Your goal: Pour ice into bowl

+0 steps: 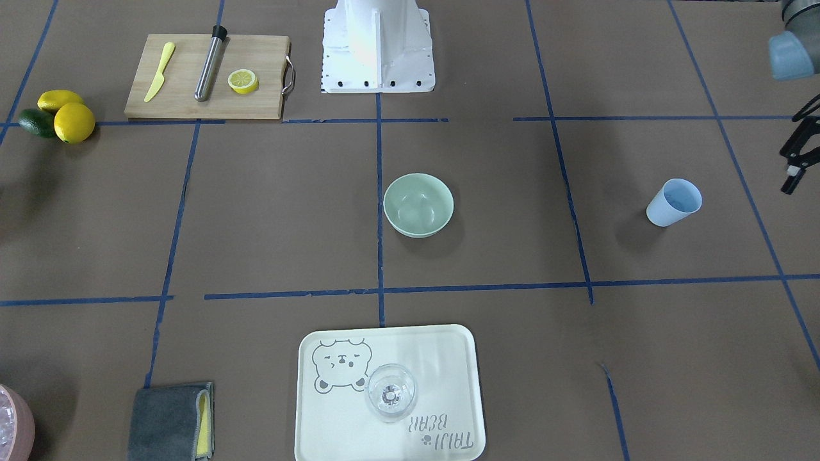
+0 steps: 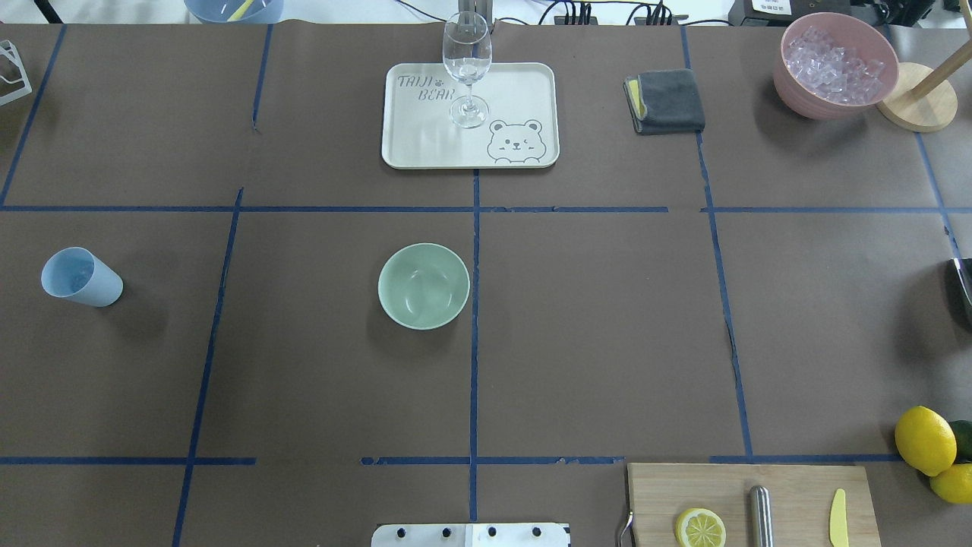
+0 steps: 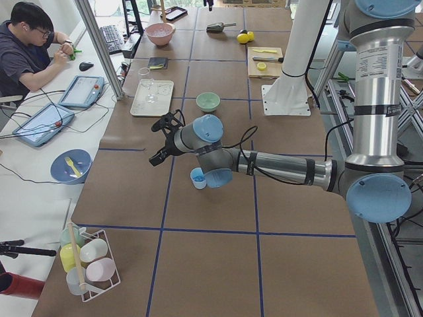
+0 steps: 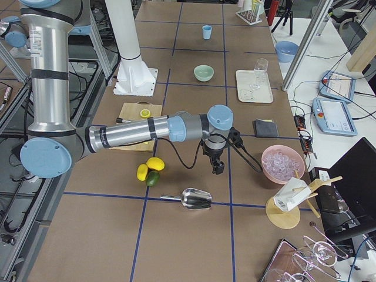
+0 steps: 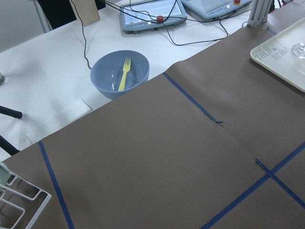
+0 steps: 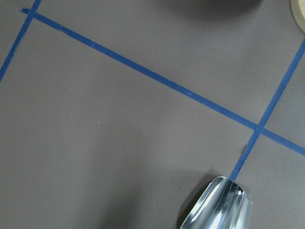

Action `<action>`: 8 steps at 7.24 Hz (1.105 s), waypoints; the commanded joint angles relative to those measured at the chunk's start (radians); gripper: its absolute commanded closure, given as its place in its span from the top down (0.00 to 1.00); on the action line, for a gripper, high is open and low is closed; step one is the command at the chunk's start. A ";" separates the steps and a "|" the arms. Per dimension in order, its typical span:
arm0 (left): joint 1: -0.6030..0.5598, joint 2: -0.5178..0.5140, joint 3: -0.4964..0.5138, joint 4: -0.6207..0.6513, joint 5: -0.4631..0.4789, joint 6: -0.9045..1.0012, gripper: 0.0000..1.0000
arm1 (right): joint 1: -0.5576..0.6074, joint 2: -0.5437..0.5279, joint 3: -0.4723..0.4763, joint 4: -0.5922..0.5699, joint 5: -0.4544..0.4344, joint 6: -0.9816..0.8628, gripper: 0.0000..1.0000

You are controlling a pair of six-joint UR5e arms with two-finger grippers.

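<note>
The pale mint-green bowl [image 2: 424, 286] stands empty near the table's middle; it also shows in the front view [image 1: 418, 205]. Clear ice cubes [image 2: 831, 64] fill the pink container [image 2: 790, 91] at the far right corner. A light blue cup [image 2: 80, 277] stands far left; whether it holds ice I cannot tell. My left gripper [image 1: 797, 144] hovers open and empty beside and above the cup [image 3: 198, 177]. My right gripper [image 4: 218, 168] hangs over bare table between the lemons and the pink container; it is open.
A cream tray [image 2: 531, 91] with a wine glass [image 2: 467, 68] is at the far middle. A grey cloth [image 2: 667, 100] lies beside it. A cutting board [image 2: 790, 486] holds a lemon slice, metal muddler and yellow knife. Lemons [image 2: 925, 441] and a metal scoop [image 4: 194, 200] lie at the right.
</note>
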 commanded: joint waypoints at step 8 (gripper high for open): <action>0.879 0.313 0.017 -0.305 1.210 -0.684 1.00 | 0.036 -0.082 0.053 0.002 -0.001 -0.004 1.00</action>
